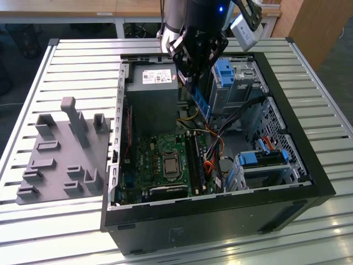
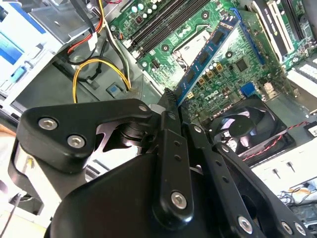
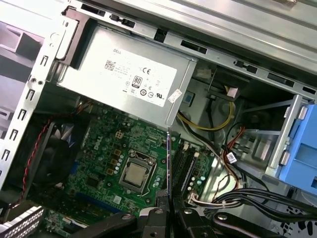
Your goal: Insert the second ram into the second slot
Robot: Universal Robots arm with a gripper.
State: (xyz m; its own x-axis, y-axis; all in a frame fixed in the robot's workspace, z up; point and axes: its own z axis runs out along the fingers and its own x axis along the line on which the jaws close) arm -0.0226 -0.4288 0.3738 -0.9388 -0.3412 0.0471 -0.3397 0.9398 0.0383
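Firstly, at the exterior view's left: grey holder tray [image 1: 60, 160] on the slatted table [image 1: 83, 61], its pegs apparently shaped to stage parts. Centre: open computer case [image 1: 220, 218], laid on its side so the motherboard [image 1: 160, 160] faces up for access. Above it: gripper [image 1: 190, 81], fingers pressed onto one end of the second ram [image 1: 202, 106]. The stick slants down toward the memory slots [image 1: 196, 160], not seated. Right: blue drive-bay clips [image 1: 226, 72], untouched.
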